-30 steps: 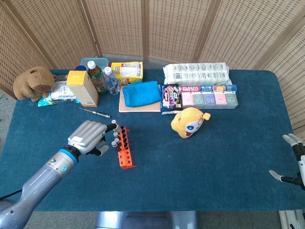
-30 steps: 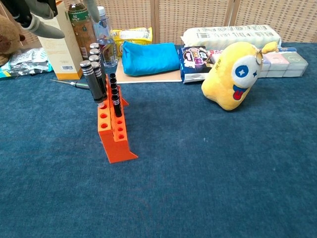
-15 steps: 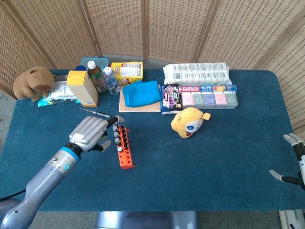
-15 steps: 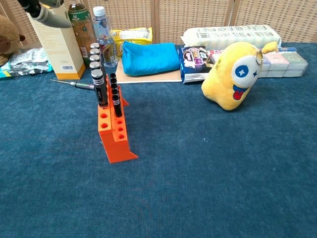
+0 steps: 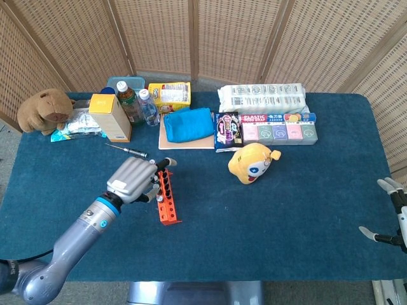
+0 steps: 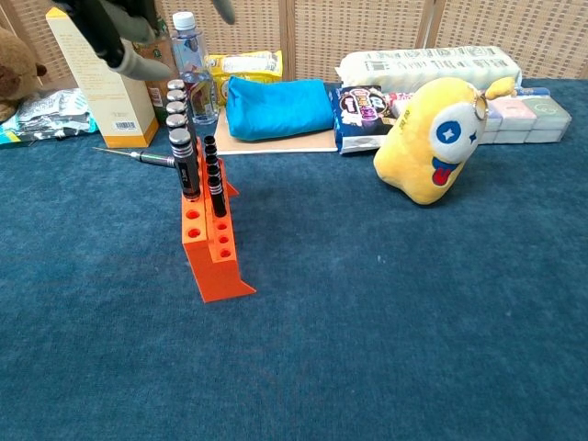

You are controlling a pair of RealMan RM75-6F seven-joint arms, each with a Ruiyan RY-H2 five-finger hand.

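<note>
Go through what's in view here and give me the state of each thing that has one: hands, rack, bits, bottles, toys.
Left hand: above the rack, holding nothing.
Right hand: at table edge, fingers apart, empty.
Orange rack: upright, front holes empty.
Bits: standing in the rack's rear holes.
Screwdriver: lying flat.
Bottles: upright, capped.
Yellow plush: lying tilted.
Brown plush: sitting at table edge.

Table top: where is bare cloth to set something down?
Bare cloth lies right of the orange rack, in front of the yellow plush, out to the right robot hand. The back row, from the capybara plush to the pill boxes, is crowded.
</note>
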